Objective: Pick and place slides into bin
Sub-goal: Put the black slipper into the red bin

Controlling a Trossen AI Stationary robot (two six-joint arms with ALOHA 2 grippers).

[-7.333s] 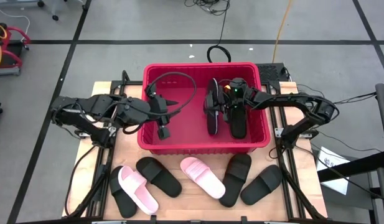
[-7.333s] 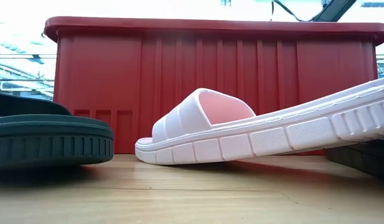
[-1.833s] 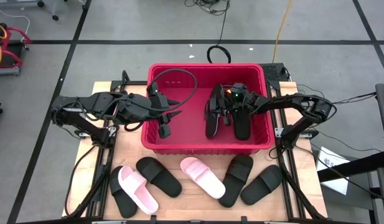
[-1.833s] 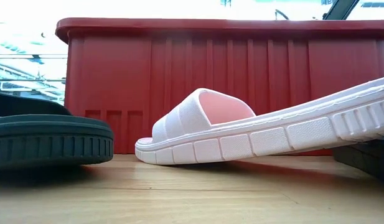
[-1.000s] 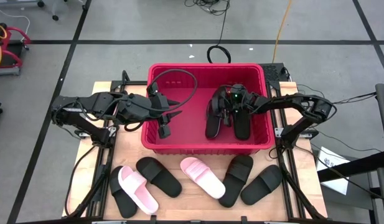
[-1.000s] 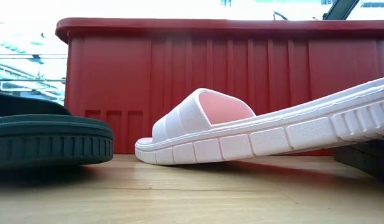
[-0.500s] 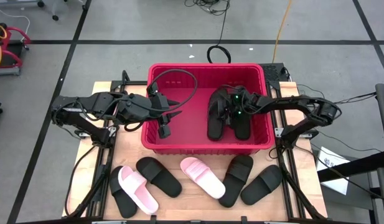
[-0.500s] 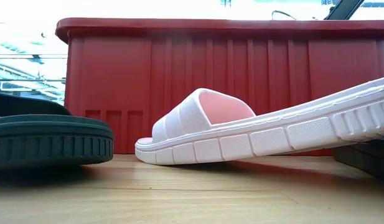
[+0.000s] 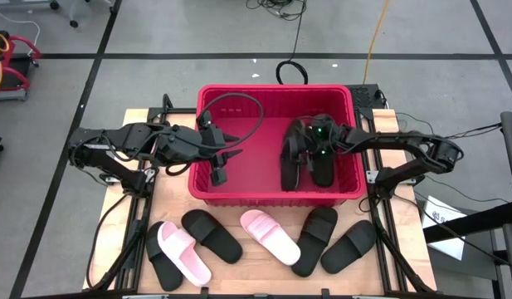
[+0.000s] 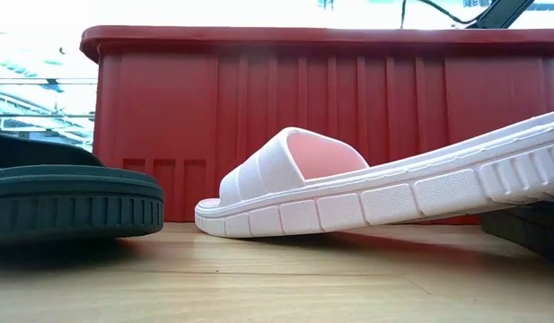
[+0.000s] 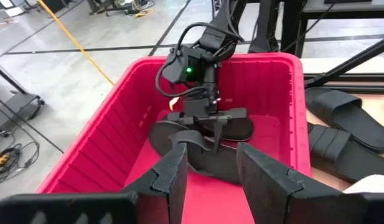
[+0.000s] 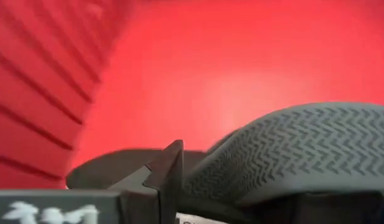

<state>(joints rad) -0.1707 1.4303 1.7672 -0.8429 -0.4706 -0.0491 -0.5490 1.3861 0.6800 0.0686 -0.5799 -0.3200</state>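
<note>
The red bin (image 9: 272, 90) stands at the table's middle. Two black slides are inside it on the right: one (image 9: 290, 164) stands on its long edge, the other (image 9: 323, 169) lies flat beside it. My right gripper (image 9: 305, 156) reaches down between them and is partly open around the edge-standing slide (image 11: 192, 140). My left gripper (image 9: 232, 146) hangs open over the bin's left half, holding nothing. Two pink slides (image 9: 270, 237) (image 9: 186, 254) and several black ones (image 9: 212, 235) lie on the table's near part. My right gripper has the black slide's sole between its fingers, slanting down from the table's right. The ribbed tread (image 12: 291, 146) sits right beside one finger (image 12: 171, 171); the slide hides the other finger. The slide stands on its long edge inside the bin. Whether its lower edge rests on the floor does not show.
The bin's floor is bare red on the left (image 11: 198, 193). A loop of black cable (image 9: 231, 104) arches over the bin's far left corner. In the low view a pink slide (image 10: 294, 175) and a black one (image 10: 70, 211) lie before the bin wall (image 10: 348, 90).
My right gripper has moved toward the bin's right wall and come down a little. The black slide standing on its edge has gone along with it, shifting toward the flat slide.
</note>
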